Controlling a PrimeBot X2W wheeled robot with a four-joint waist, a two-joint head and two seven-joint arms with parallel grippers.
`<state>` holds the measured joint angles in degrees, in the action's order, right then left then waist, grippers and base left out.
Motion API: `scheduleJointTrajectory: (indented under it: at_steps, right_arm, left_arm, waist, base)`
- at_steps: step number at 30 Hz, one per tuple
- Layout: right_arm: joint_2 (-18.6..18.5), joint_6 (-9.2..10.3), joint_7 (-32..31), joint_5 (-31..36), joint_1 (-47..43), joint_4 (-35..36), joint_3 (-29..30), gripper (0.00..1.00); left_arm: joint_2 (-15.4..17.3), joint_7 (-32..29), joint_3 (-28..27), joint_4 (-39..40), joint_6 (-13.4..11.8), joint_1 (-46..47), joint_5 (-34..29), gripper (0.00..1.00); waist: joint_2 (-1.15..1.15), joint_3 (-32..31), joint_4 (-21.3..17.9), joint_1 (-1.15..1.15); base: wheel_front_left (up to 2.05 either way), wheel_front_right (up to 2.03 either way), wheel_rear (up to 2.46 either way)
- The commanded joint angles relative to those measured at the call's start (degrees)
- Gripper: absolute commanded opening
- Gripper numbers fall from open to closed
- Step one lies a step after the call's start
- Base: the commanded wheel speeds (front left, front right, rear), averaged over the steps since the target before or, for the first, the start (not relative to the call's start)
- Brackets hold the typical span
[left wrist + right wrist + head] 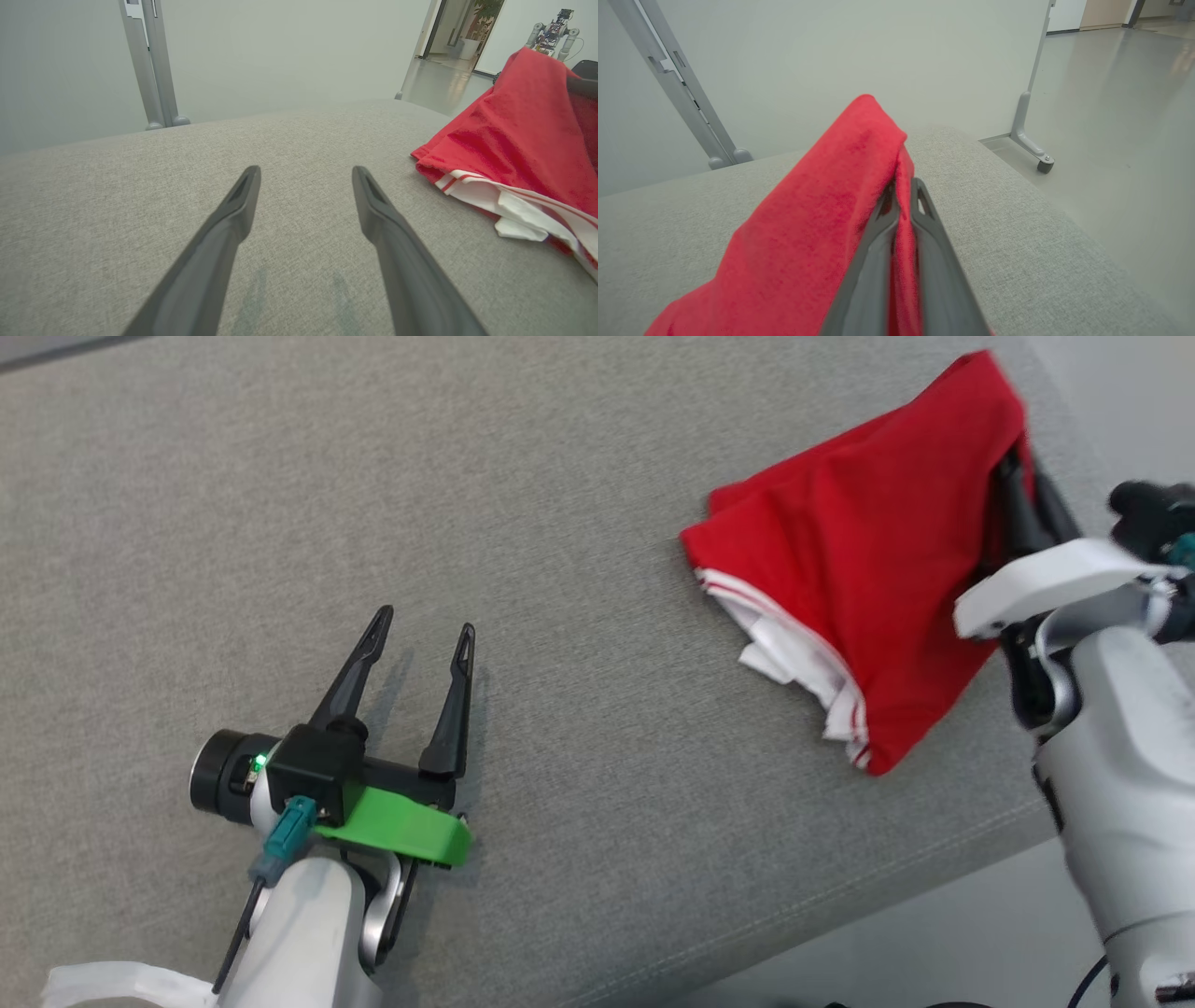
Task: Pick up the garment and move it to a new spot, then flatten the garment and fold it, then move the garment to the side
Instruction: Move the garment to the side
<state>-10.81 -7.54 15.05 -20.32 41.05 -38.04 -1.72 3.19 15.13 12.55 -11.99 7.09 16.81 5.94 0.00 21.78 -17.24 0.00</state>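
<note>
One garment (868,569), one grey cushion (560,476), two end effectors: left end effector (425,621), right end effector (904,193).

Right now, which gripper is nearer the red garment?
Right. The right gripper is clamped on the red garment; the left gripper is open, well apart on its left.

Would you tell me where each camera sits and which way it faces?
Head view: on the head, looking down at the grey cushion; left gripper lower left, right forearm at right.
Left wrist view: along the left gripper's open fingers, across the cushion toward a partition.
Right wrist view: along the right gripper, shut on the red garment.
Shared: all three views show the red garment and cushion.
</note>
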Motion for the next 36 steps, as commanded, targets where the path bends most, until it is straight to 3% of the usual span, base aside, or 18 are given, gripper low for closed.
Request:
scheduleJointTrajectory:
  at_steps: [1, 7, 14, 17, 18, 19, 21, 26, 29, 36]
  right_arm:
    - [-1.8, 0.1, 0.2, 1.5, 2.8, -1.4, 1.9, 0.0]
    - [-9.1, 0.11, 0.2, 7.2, 9.3, -8.0, 13.1, 0.0]
    - [-14.3, 0.11, 0.2, 15.3, 10.9, -13.0, 24.5, 0.0]
    - [-14.7, 0.11, 0.2, 19.1, 10.3, -15.3, 29.0, 0.0]
    - [-14.7, 0.11, 0.1, 20.7, 9.8, -16.8, 30.4, 0.19]
    - [-14.9, 0.11, 0.1, 22.0, 9.6, -17.5, 31.7, 1.0]
    - [-15.5, 0.11, 0.1, 25.4, 9.1, -18.4, 34.3, 1.0]
    - [-12.9, 0.11, 0.1, 30.2, 7.8, -16.0, 39.1, 1.0]
    - [-10.6, 0.11, 0.1, 29.8, 5.8, -12.6, 36.5, 1.0]
    - [-4.0, 0.11, 0.2, 23.6, -2.4, -3.3, 24.3, 1.0]
  left_arm:
    - [0.9, 0.0, 0.3, 0.5, 0.2, 1.7, -1.1, 1.0]
    - [1.2, 0.0, 1.6, 2.7, 0.3, 3.2, -2.3, 1.0]
    - [1.2, 0.0, 1.6, 3.8, 0.4, 2.7, -2.2, 1.0]
    - [1.1, 0.0, 1.3, 3.9, 0.4, 2.0, -2.1, 1.0]
    - [1.1, 0.0, 1.2, 3.9, 0.4, 1.8, -2.0, 1.0]
    - [1.1, 0.0, 1.1, 3.8, 0.4, 1.5, -2.0, 1.0]
    - [1.0, 0.0, 0.9, 3.6, 0.4, 1.4, -1.9, 1.0]
    - [0.6, 0.0, 0.0, 2.8, 0.4, 0.7, -1.5, 1.0]
    - [0.4, 0.0, -1.0, 2.1, 0.0, -0.3, -1.0, 1.0]
    - [0.0, 0.0, -4.0, 0.0, -1.1, -3.3, 0.1, 1.0]
  waist:
    - [0.0, 8.1, 8.0, 0.0]
    - [0.0, 9.9, 11.4, 0.0]
    - [0.0, 9.7, 13.5, 0.0]
    - [0.0, 9.1, 13.9, 0.0]
    - [0.0, 8.9, 13.9, 0.0]
    - [0.0, 8.6, 13.9, 0.0]
    - [0.0, 7.9, 14.0, 0.0]
    - [0.0, 5.1, 14.2, 0.0]
    - [0.0, 2.9, 14.3, 0.0]
    - [0.0, -2.9, 15.0, 0.0]
  base:
    - [0.0, 0.0, 0.0]
    - [0.0, 0.0, 0.0]
    - [0.0, 0.0, 0.0]
    - [0.0, 0.0, 0.0]
    - [0.0, 0.0, 0.0]
    - [0.0, 0.0, 0.0]
    - [0.0, 0.0, 0.0]
    - [0.0, 0.0, 0.0]
    - [0.0, 0.0, 0.0]
    - [0.0, 0.0, 0.0]
